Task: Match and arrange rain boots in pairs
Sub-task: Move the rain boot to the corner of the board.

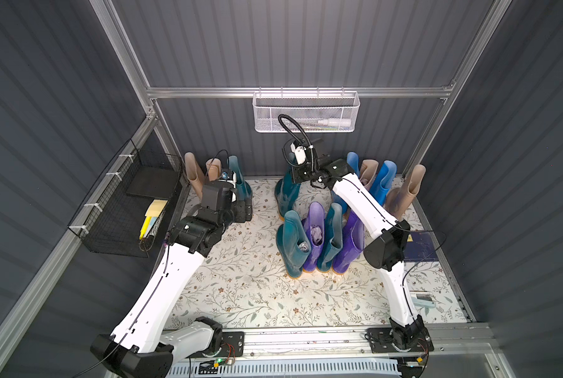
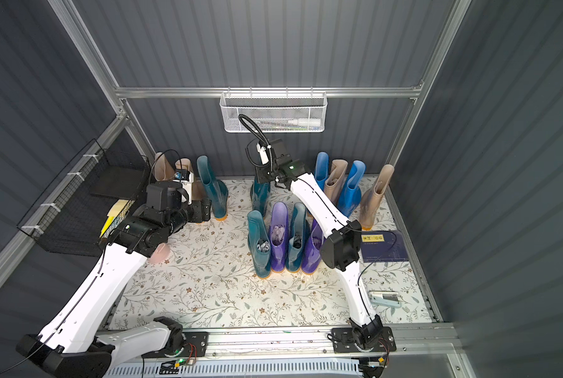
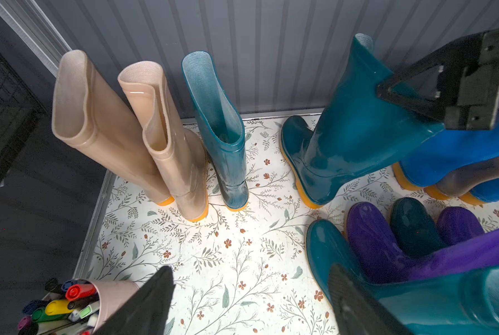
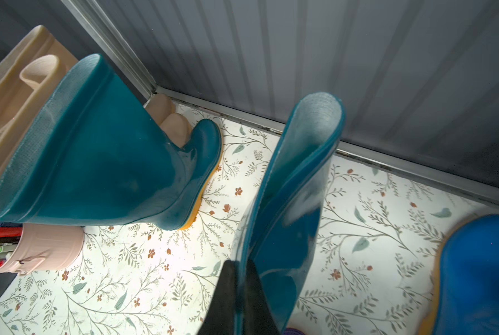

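Pinching the rim of a dark teal boot [image 4: 294, 203], the right gripper [image 4: 238, 268] is closed on the shaft wall, close to the back of the table [image 1: 241, 294]. This boot tilts, and I cannot tell whether its orange sole is clear of the table. The left gripper [image 3: 249, 269] hangs spread wide with nothing between its fingers, over bare floral surface in front of the back-left group. That group is a beige pair [image 3: 97, 124] side by side in the corner and a second teal boot [image 3: 225, 139] upright just beside them. In both top views a tight front row [image 1: 316, 235] stands mid-table, ordered teal, purple, teal, purple. Behind the right arm, the back-right row [image 2: 352, 186] alternates blue and beige. A pink pen cup [image 3: 109, 295] sits near the left gripper.
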Action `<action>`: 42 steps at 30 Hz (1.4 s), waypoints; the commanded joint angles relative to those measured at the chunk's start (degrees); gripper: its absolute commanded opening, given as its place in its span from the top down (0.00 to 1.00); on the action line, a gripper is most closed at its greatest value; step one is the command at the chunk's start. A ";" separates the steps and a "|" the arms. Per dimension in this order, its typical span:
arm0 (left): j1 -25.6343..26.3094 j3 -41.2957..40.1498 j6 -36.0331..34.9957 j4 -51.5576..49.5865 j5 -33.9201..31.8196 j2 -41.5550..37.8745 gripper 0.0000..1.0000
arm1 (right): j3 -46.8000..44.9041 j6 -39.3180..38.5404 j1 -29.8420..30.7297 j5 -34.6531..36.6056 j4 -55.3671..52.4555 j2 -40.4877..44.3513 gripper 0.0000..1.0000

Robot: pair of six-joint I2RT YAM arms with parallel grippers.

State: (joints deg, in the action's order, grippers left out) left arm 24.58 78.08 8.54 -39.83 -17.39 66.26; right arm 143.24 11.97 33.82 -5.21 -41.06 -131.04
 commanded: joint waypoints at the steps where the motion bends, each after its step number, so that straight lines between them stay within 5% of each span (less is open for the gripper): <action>1: 0.21 -0.51 -0.59 -1.12 -0.79 -1.71 0.14 | 3.94 -0.10 1.10 -1.38 8.77 0.35 1.00; 15: 0.20 -0.65 -1.11 -1.91 -1.69 -2.61 0.14 | 6.70 -1.92 4.21 -3.85 14.78 -3.82 0.97; 31: 0.13 -1.69 -1.15 -1.66 -1.89 -2.87 0.13 | 8.20 -4.53 6.96 1.32 17.14 -7.93 0.93; 42: 0.17 -1.66 -1.15 -1.39 -1.90 -2.46 0.13 | 8.21 -4.59 7.37 0.91 17.59 -7.92 0.66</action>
State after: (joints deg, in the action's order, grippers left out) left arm 24.58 76.79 8.10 -41.15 -18.50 64.49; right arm 150.21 8.08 40.77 -4.47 -25.74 -139.09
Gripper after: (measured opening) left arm 0.872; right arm 0.328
